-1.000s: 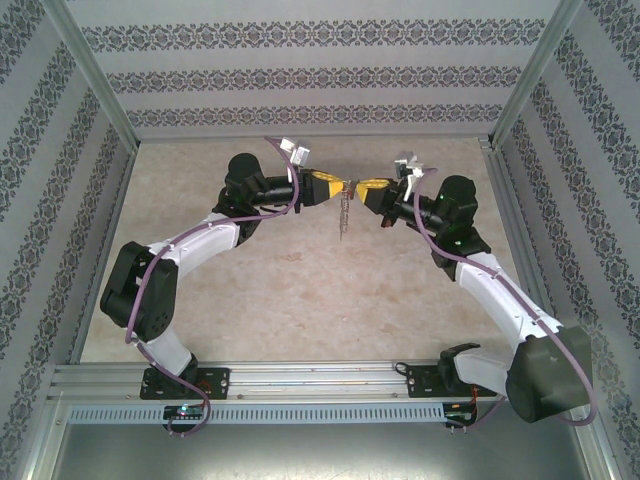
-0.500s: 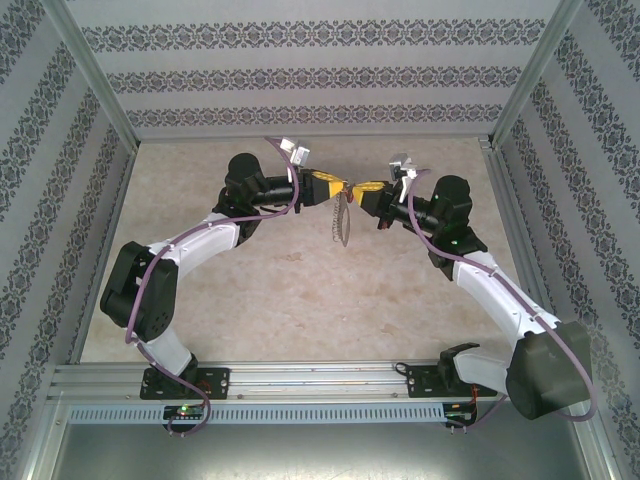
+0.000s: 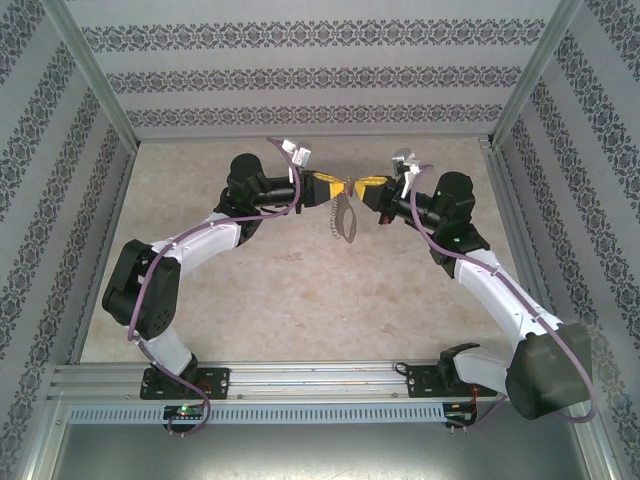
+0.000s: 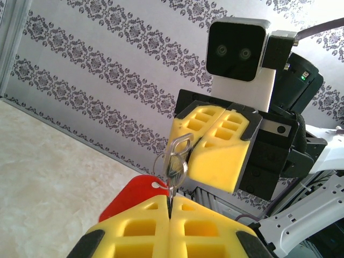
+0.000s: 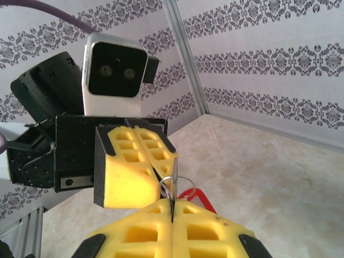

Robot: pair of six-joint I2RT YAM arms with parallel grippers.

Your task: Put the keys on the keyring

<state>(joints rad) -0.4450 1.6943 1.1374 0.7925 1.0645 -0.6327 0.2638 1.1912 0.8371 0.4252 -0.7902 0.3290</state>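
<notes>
Two light, stiff, slippery metal pieces: expect swinging and twisting. See key [image 4: 133, 196] pinched in fully closed left gripper [image 4: 169, 210], red head poking out beside; keyring [image 3: 345, 222] dangling just below, top seemingly pinched by closed right gripper [image 5: 172, 212] opposite. Grip flat faces.

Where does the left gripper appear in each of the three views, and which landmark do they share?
Top external: left gripper, centre, just left of where the yellow tips meet.
Left wrist: left gripper at bottom centre, shut.
Right wrist: left gripper left of centre, below its white camera.
Shared landmark: right gripper, tip to tip with it.
</notes>
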